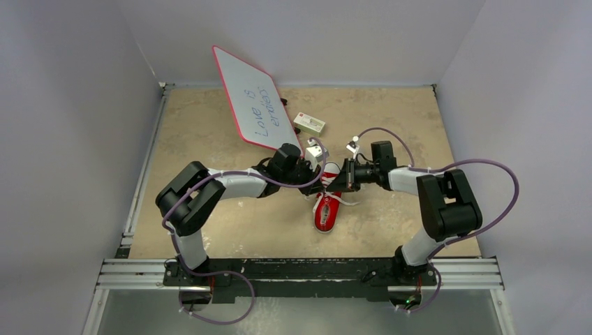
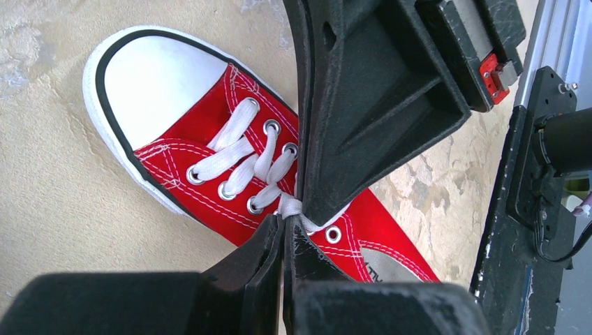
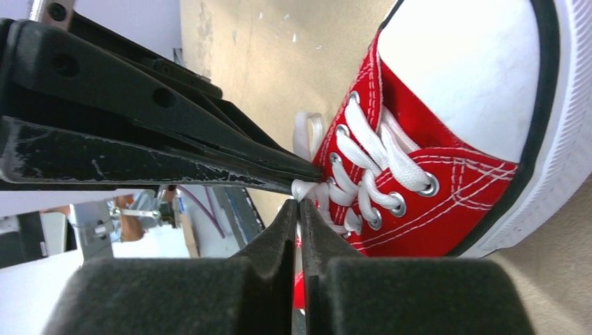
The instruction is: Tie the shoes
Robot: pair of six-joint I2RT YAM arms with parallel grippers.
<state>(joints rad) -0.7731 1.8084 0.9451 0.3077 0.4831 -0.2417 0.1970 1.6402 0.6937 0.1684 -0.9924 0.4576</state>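
Lying near the middle of the beige table, the sneaker points its white toe cap to the far edge, away from the arm bases. Both grippers meet over its laced part, tip against tip. The left gripper has its fingers pressed together, and the white lace is pinched between them just beside the upper eyelets. The right gripper is also closed, but empty, at almost the same spot. A small loop of lace stands beside the tips. Lower on the sneaker the lace crosses flat between the eyelets. Behind the sneaker, apart from it, are a small white box and a whiteboard with a red edge and handwriting.
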